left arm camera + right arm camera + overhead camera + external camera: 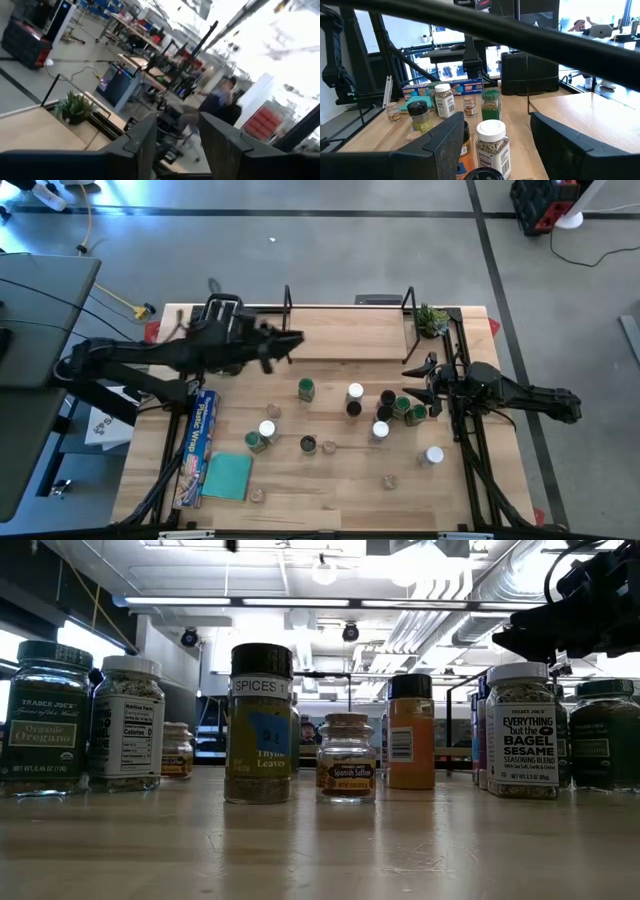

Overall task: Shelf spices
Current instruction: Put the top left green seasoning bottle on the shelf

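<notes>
The spices are several small jars standing upright on the table: a green-topped one point(305, 388), a white-topped one point(355, 392), black-topped ones point(387, 397) and others down to a white top point(434, 455). The low view shows them in a row, among them a black-topped jar point(259, 725). The shelf point(350, 332) is a light-wood rack with black uprights at the far edge. My left gripper point(297, 340) point(177, 125) hovers open by the shelf's left end. My right gripper point(410, 375) point(496, 122) is open, level, right of the jar cluster; a white-topped jar point(492, 142) stands ahead between its fingers.
A plastic-wrap box point(200, 442) and a teal pad point(228, 477) lie at the near left. A small potted plant point(432, 320) stands at the shelf's right end. A toaster point(222, 310) sits under my left arm. A person point(220, 100) shows in the room beyond.
</notes>
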Action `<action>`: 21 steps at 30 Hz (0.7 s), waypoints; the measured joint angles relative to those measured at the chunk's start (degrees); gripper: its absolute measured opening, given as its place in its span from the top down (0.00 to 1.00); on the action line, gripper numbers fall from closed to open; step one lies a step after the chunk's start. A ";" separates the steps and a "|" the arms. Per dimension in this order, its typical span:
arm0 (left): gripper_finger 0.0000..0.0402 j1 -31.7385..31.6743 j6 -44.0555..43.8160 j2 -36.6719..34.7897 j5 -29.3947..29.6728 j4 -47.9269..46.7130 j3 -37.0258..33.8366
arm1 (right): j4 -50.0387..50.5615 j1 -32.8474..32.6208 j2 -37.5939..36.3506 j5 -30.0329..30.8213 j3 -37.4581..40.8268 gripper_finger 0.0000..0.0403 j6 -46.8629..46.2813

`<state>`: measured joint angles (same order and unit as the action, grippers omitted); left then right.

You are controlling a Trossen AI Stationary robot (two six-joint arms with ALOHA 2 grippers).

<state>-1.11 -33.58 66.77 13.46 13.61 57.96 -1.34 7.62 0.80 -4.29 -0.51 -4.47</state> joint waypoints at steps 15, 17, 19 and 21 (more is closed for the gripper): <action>0.57 -0.17 43.59 18.17 -17.79 -60.08 21.55 | 0.00 -0.01 0.00 0.00 -0.02 0.44 0.00; 0.50 -1.17 42.77 19.86 -17.10 -62.54 21.43 | -0.02 -0.02 0.00 0.00 -0.02 0.44 0.00; 0.43 -2.20 40.62 21.60 -16.78 -63.29 21.42 | 0.00 -0.02 0.00 0.00 -0.01 0.44 -0.02; 0.36 -2.82 39.39 23.40 -16.54 -63.30 21.48 | -0.01 -0.01 0.00 0.00 -0.02 0.44 -0.01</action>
<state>-3.93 5.81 90.17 -3.08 -49.69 79.44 -1.35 7.61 0.80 -4.29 -0.53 -4.48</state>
